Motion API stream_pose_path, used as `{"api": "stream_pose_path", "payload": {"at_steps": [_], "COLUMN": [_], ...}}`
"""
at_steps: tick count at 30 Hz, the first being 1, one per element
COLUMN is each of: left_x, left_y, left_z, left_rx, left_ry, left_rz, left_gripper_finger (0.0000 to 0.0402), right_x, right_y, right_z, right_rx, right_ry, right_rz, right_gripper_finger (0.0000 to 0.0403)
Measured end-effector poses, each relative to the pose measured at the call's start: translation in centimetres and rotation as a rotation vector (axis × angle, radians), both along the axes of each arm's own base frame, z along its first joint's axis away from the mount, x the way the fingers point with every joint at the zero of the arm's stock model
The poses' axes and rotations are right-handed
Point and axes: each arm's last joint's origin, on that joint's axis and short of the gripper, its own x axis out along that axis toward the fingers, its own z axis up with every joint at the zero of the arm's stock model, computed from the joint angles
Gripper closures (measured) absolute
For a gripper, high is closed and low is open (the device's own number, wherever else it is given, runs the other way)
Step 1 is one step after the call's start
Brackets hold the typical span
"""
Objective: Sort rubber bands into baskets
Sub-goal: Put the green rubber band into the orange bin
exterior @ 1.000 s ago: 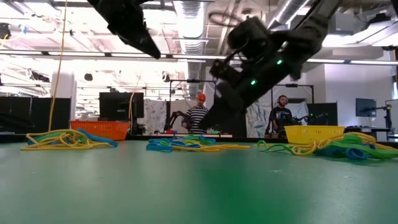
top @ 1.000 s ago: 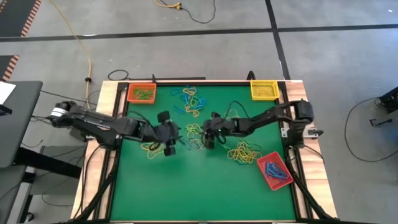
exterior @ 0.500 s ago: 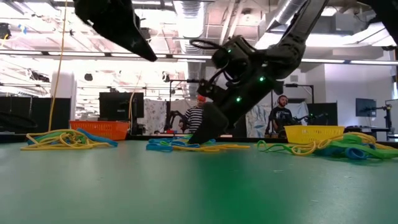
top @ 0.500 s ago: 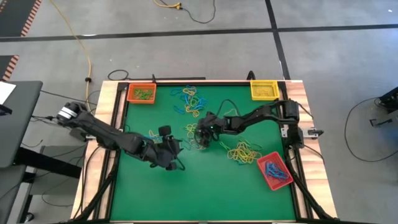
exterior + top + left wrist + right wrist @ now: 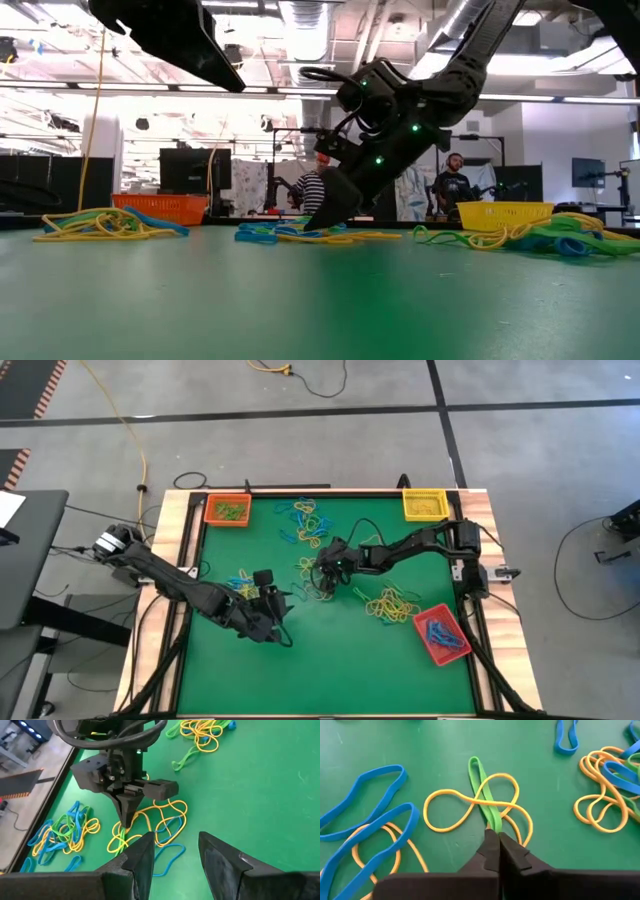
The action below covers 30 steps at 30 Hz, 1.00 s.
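Right gripper [image 5: 498,836] fingers clamped on green rubber band [image 5: 483,795]; crossed yellow band [image 5: 470,805] may drag along. Left gripper [image 5: 175,851] fingers apart, idle.

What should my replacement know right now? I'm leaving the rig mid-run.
Right gripper: shut on a green rubber band at table centre.
Left gripper: open, empty, hovering beside it.
Done so far: green bands in the orange basket, blue ones in the red basket.
Yellow basket: contents unclear.
Left: several mixed piles on the green mat.
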Motion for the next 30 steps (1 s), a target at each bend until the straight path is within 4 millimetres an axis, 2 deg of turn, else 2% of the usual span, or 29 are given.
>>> {"api": "stream_pose_path", "payload": {"at_steps": [7,10,15,20,30], "left_x": [0.0,0.0,-0.2,-0.3,-0.3], "left_y": [0.0,-0.1,-0.2,-0.2,-0.1], "left_z": [0.0,0.0,0.0,-0.1,-0.1], "left_rx": [0.002,0.003,0.007,0.022,0.043], "left_ry": [-0.001,0.000,0.004,0.009,0.001], "left_rz": [0.003,0.001,-0.005,0.008,0.026], "left_gripper_finger": [0.0258,0.0258,0.0258,0.0258,0.0258], "right_x": [0.3,0.5,0.5,-0.6,-2.2], "right_y": [0.2,0.5,1.1,1.4,3.0], "right_z": [0.3,1.1,3.8,6.7,10.3], "right_rx": [0.001,-0.016,-0.052,-0.074,-0.111], "right_ry": [0.008,0.008,-0.046,-0.047,-0.055], "right_rz": [0.005,0.029,0.052,0.049,0.091], "right_gripper_finger": [0.0386,0.0390,0.0391,0.0391,0.0390]}}
